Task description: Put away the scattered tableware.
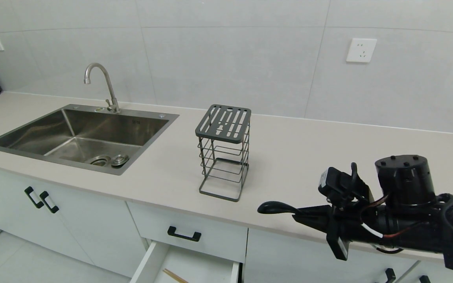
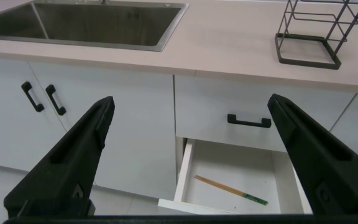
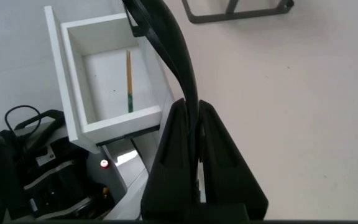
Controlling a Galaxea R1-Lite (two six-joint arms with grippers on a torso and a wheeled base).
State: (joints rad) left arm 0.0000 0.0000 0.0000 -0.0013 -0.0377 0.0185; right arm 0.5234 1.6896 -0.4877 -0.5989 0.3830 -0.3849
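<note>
Black spoon [image 1: 275, 207] sticks out of the right gripper [image 1: 309, 214], whose fingers are clamped on its handle; the spoon's bowl points towards the wire rack [image 1: 223, 151] and hangs over the front part of the beige countertop [image 1: 309, 149], to the right of the rack and nearer the robot. In the right wrist view the curved handle runs up between the two fingers [image 3: 219, 143], apart from the rack's base.

Below the rack, under the counter's front edge, a white drawer [image 2: 185, 171] stands pulled open, and a pair of wooden chopsticks [image 2: 229, 189] with green tips lies on its floor. The left gripper [image 2: 191, 102] hangs in front of the cabinets, about level with the rack and out from the drawer, its fingers spread wide with nothing between them.

The rack stands upright on the countertop. Left of it a steel sink [image 1: 26, 147] is set into the counter, with a curved faucet [image 1: 102, 84] behind its basin.
</note>
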